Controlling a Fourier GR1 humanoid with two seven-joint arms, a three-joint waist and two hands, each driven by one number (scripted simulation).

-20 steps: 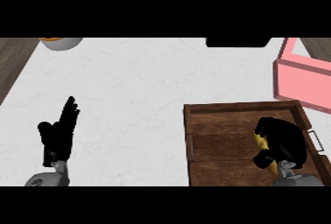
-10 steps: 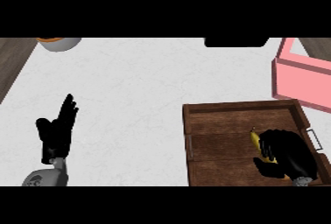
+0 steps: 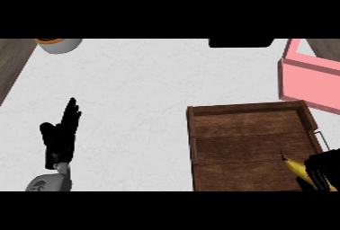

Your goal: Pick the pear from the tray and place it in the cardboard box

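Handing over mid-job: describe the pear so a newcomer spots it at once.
Look to the brown wooden tray on the right side of the white counter, just nearer than the pink box. At its near right corner the black right hand curls round a small yellow pear with a thin dark stem. Nothing else there is yellow.

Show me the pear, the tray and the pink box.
pear [image 3: 295, 168]: head view, on its yellow skin.
tray [image 3: 246, 134]: head view, on its bare wooden floor.
pink box [image 3: 312, 85]: head view, on its outer wall.
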